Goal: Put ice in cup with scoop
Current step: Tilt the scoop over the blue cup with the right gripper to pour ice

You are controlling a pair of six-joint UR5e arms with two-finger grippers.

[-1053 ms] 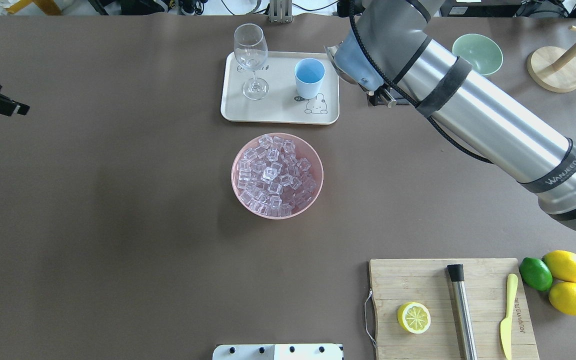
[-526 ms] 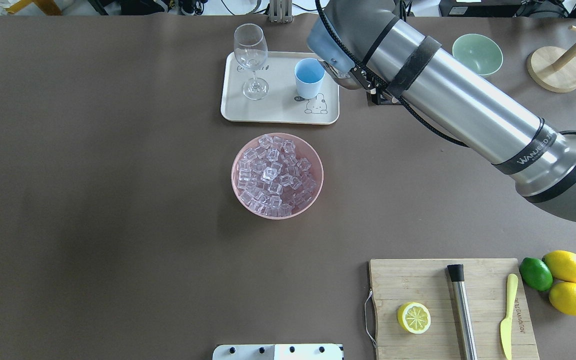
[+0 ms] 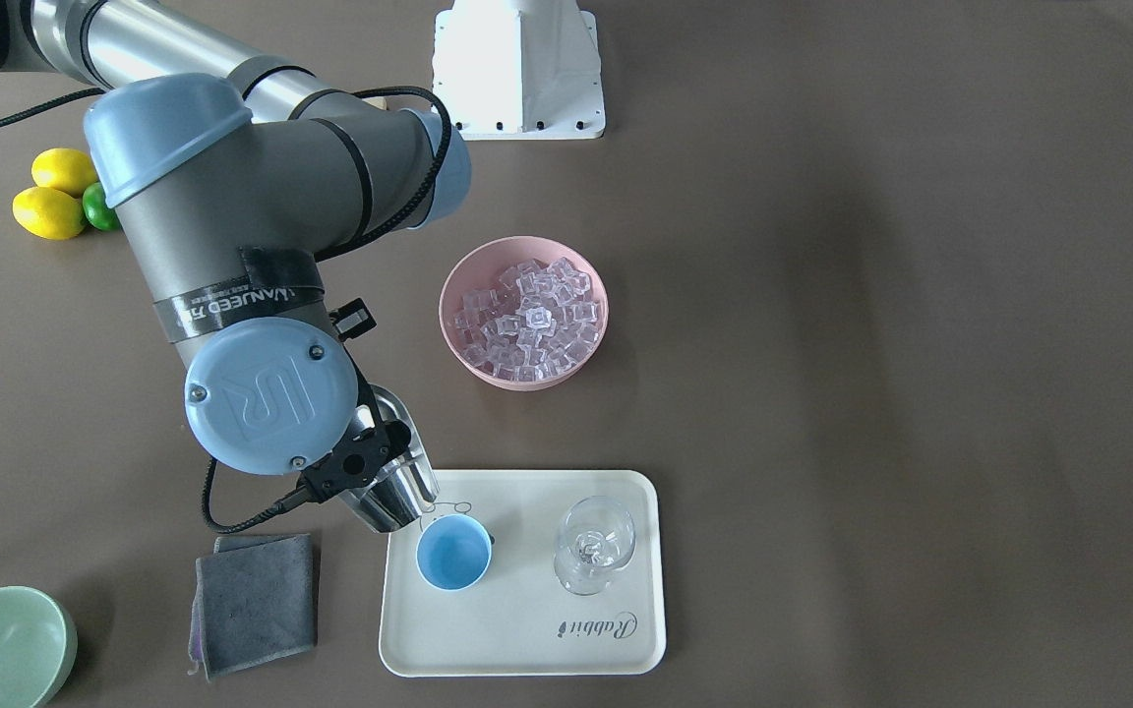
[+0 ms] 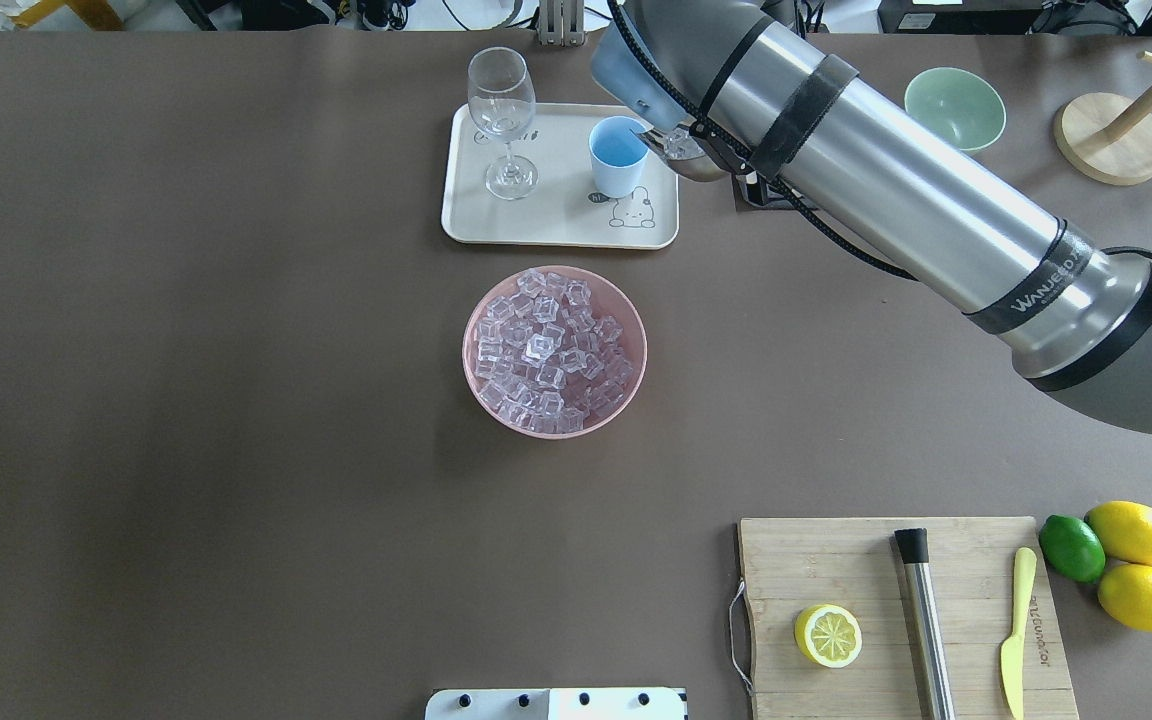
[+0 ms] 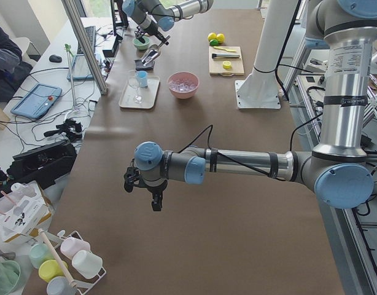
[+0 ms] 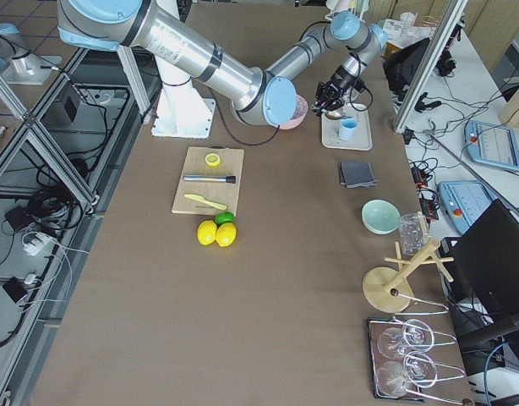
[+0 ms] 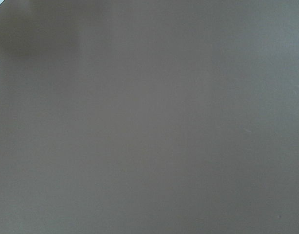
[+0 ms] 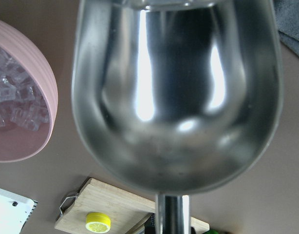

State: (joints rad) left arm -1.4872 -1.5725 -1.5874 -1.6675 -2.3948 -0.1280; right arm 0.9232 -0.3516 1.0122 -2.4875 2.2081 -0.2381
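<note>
Tutor: Overhead: right arm has swung left; scoop (image 4: 688, 163) now just beside rim of cup (image 4: 619, 155) on tray (image 4: 556, 215).
Student: Front view?
Tutor: Right claw (image 3: 362, 462) clenched on scoop handle; ice (image 3: 525, 320) fills pink bowl (image 3: 524, 382).
Student: Left view?
Tutor: Left claw (image 5: 148, 190) over worktop (image 5: 176, 246); empty, but whether open or closed cannot be told.

We see a cream tray (image 4: 556, 225) with a clear wine glass (image 4: 502, 110) upright on it, a pink bowl (image 4: 466, 352) nearby, and a grey cloth (image 3: 257, 600) beside the tray. A pale-green bowl (image 4: 956, 105) sits near a wooden stand (image 4: 1111, 138). A cutting board (image 4: 816, 560) carries a lemon half (image 4: 827, 635), a black-ended steel rod (image 4: 924, 630) and a yellow knife (image 4: 1014, 640); two lemons (image 4: 1133, 532) and a lime (image 4: 1071, 547) lie beside it.
</note>
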